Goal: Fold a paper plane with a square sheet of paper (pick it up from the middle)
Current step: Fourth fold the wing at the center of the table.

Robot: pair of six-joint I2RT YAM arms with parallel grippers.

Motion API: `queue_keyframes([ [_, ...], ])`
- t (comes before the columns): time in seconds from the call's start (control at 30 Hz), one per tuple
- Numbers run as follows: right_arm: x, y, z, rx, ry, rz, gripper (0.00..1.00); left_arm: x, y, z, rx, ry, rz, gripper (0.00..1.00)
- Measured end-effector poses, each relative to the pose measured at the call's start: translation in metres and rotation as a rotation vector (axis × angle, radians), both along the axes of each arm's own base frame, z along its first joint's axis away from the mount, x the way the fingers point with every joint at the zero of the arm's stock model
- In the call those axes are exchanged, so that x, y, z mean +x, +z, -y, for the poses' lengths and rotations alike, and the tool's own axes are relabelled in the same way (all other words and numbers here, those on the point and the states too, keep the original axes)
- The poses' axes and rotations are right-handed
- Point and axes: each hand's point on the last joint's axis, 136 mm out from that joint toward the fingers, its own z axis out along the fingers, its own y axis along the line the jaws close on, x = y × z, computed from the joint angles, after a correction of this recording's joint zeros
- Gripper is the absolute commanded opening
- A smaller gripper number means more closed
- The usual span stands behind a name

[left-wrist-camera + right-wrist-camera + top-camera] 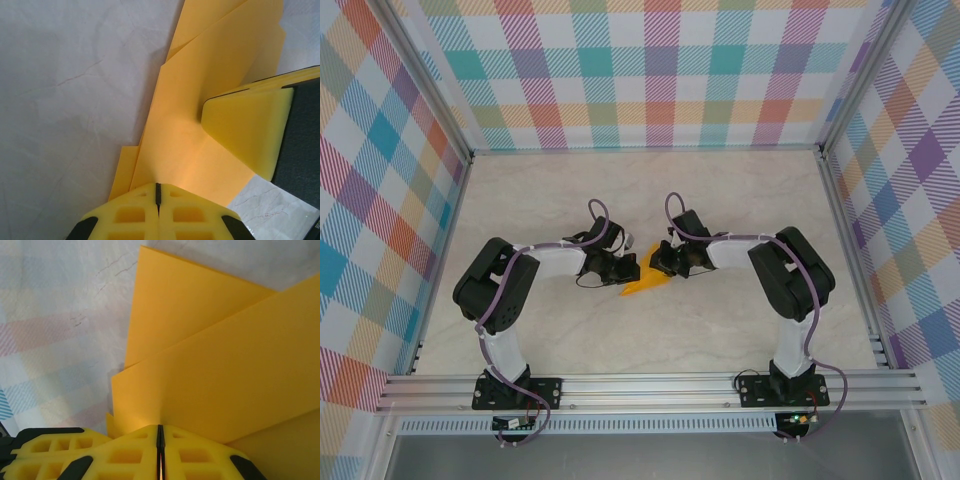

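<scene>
The square sheet of paper is orange-yellow and folded into a pointed, layered shape, a rough paper plane, held between the two arms at mid-table. My left gripper is shut on its left side. In the left wrist view the jaws meet on a fold of the paper, and the right gripper's yellow fingers come in from the right. My right gripper is shut on the other side. Its jaws pinch the paper's layered edge.
The pale marble tabletop is boxed in by plaid walls at the back and both sides. An aluminium rail with both arm bases runs along the near edge. Bare table lies behind and beside the arms.
</scene>
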Motion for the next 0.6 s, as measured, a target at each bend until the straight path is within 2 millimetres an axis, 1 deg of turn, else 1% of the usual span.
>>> queue_keyframes([
  [0.07,0.0,-0.001,0.0,-0.002,-0.003,-0.005,0.08,0.0,0.001,0.0,0.001,0.0,-0.001,0.02],
  [0.1,0.0,-0.002,0.001,-0.004,-0.004,-0.006,0.08,0.0,0.001,0.0,0.002,0.0,-0.004,0.09],
  [0.13,0.0,-0.003,0.001,-0.01,-0.007,-0.006,0.08,0.0,0.002,0.0,0.001,0.002,-0.005,0.13],
  [0.2,0.001,-0.003,0.003,-0.022,-0.012,-0.004,0.08,0.0,0.007,-0.003,-0.002,0.011,-0.012,0.19],
  [0.27,0.002,-0.003,0.004,-0.038,-0.018,-0.002,0.08,0.001,0.017,-0.006,-0.008,0.018,-0.007,0.25],
  [0.4,0.002,-0.003,0.004,-0.057,-0.021,-0.004,0.08,0.006,0.046,-0.011,-0.034,0.037,0.039,0.28],
  [0.47,0.003,-0.003,0.005,-0.06,-0.023,-0.005,0.08,0.007,0.055,-0.012,-0.045,0.04,0.057,0.28],
  [0.53,0.003,-0.003,0.005,-0.063,-0.023,-0.01,0.08,0.004,0.055,-0.014,-0.045,0.039,0.056,0.28],
  [0.6,0.003,-0.003,0.005,-0.065,-0.023,-0.012,0.08,-0.002,0.048,-0.017,-0.034,0.039,0.037,0.27],
])
